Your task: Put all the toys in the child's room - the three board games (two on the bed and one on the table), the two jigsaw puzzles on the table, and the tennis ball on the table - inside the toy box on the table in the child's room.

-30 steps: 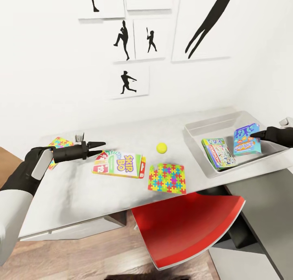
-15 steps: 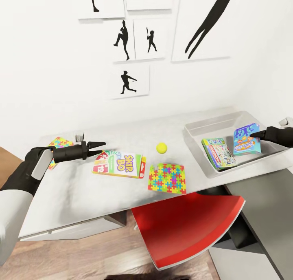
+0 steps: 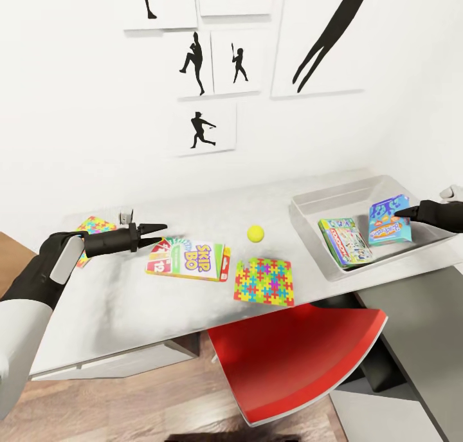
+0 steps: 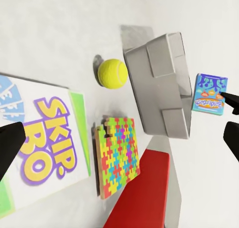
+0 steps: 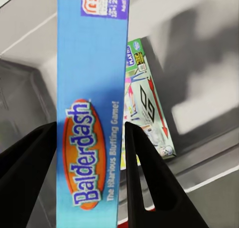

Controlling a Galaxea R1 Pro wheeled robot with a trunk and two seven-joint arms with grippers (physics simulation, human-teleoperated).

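Flat glossy blue box (image 5: 92,113) clamped by right gripper (image 5: 89,178); tapered black fingers (image 5: 149,178).

My left gripper (image 4: 122,141) stands wide open, a dark fingertip (image 4: 11,144) at nine o'clock over the SKIP-BO box (image 4: 42,146). The jigsaw puzzle (image 4: 118,156) lies just beside that box. The tennis ball (image 4: 112,73) sits at twelve o'clock, near the toy box (image 4: 162,86). The blue game (image 4: 210,94) shows at three o'clock.
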